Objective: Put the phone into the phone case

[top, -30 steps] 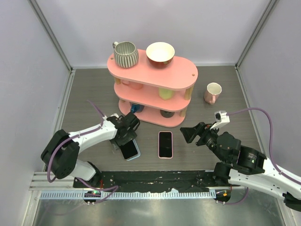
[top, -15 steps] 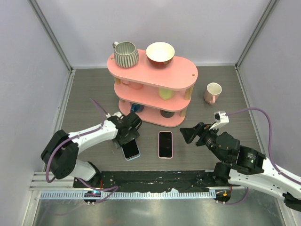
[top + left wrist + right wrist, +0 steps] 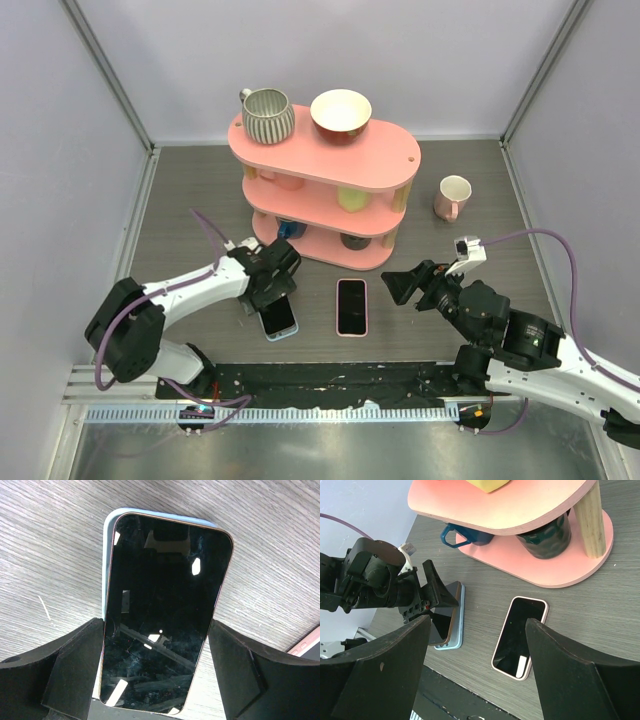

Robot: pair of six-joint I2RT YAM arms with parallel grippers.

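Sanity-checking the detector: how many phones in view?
2. One phone sits on the blue case, gripped by the left gripper. The pink-cased phone lies on the table, in front of the shelf. Shelf items could hide more.

Near left on the table, I am watching the phone lying on the phone case.
The left gripper is straddling the phone's middle, a finger touching each long side. A second phone is lying just right of them. The tiered shelf is standing behind both, carrying a cup and a bowl on top. A mug is sitting far right, the right gripper hovering nearer, right of the second phone.
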